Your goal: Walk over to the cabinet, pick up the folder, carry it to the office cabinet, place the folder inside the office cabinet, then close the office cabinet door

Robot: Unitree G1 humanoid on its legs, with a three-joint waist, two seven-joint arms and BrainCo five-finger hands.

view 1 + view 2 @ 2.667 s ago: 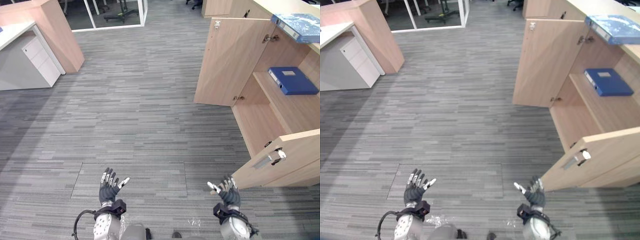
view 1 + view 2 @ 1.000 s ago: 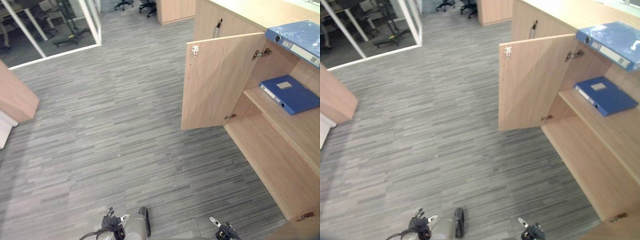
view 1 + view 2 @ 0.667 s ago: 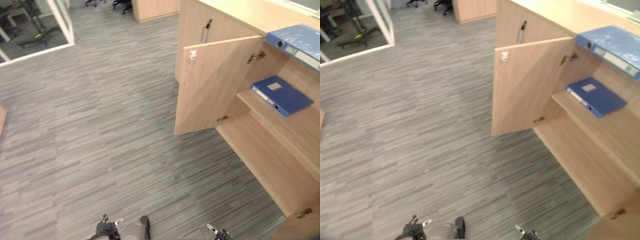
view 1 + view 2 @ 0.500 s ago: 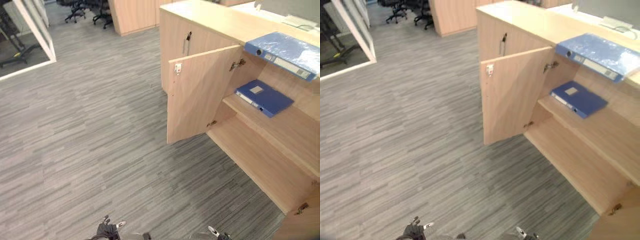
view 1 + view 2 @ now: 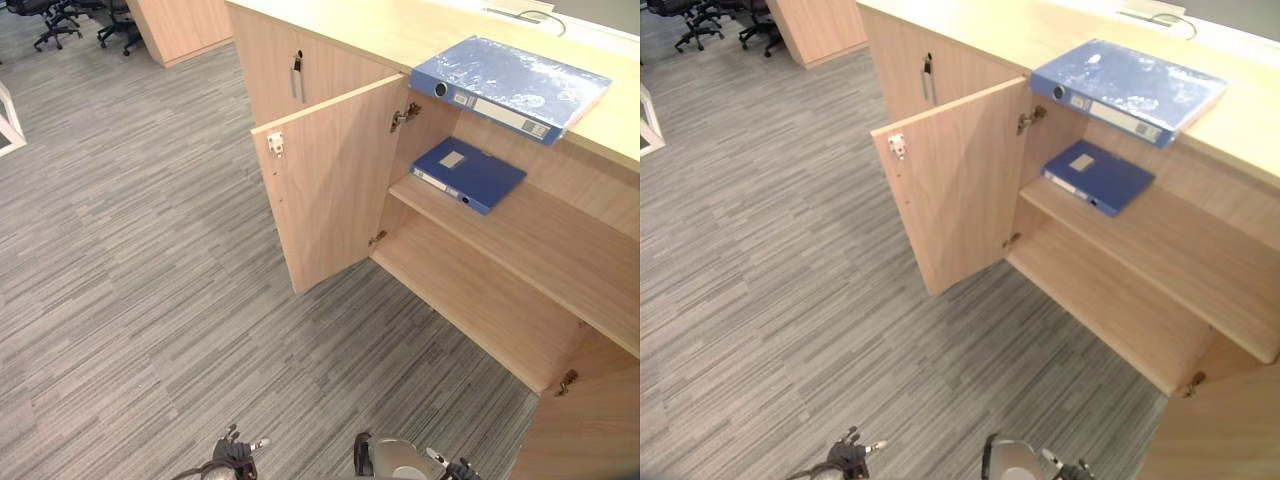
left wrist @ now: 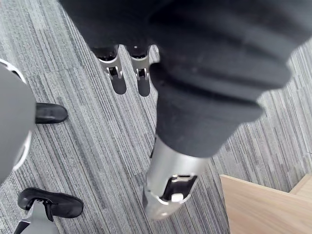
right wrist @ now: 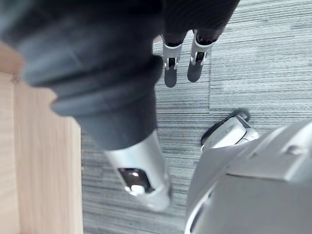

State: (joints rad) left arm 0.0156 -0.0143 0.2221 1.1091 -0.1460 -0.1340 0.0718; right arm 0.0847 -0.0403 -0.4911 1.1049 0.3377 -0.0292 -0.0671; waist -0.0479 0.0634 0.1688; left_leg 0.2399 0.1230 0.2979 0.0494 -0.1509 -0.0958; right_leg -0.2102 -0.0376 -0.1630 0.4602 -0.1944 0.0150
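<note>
A pale blue folder was seen lying flat on top of the cabinet, at the far right of the scene, with its spine along the front edge above the open compartment. A darker folder was laid flat on the shelf inside, just below the first and apart from it. The left door was swung wide open toward the near left, and the right door was opened too, its panel seen at the near right.

The left hand was held low at the near edge, over the carpet, well apart from both folders, which lay far off and to its right. Its fingers were stretched straight and its thumb was held apart from them; nothing was grasped.

The right hand was held at the near edge as well, nearer the cabinet and beside the right door, well short of the shelf. Its fingers were kept straight side by side with the thumb apart, and it was empty.

Office chairs were seen at the far left.
</note>
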